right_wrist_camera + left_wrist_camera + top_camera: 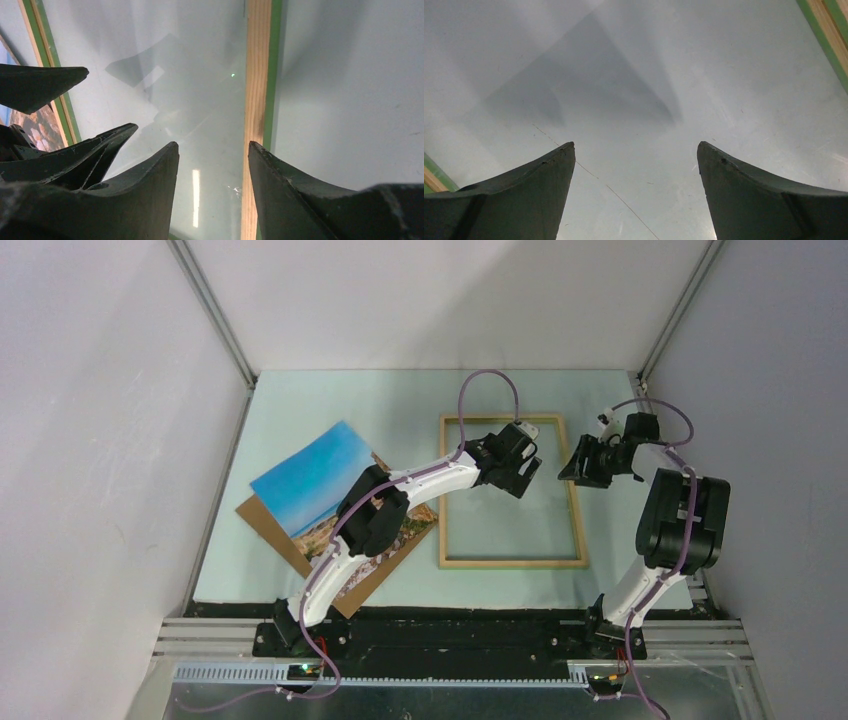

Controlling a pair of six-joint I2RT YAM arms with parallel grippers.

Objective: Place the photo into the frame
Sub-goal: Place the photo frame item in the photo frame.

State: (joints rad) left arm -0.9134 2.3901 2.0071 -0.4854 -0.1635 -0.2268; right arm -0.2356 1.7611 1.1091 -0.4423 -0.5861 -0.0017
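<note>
L pincer [636,147] wide open, empty, over frame [512,562] interior. R pincer [214,147] parted, nothing gripped, rail beneath gap; photo [310,475] left of both.

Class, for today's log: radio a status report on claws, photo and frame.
Left claw open, empty, over the frame, inside its rails. Right claw open, above its right rail. Photo outside, on brown board; left arm crosses it.
</note>
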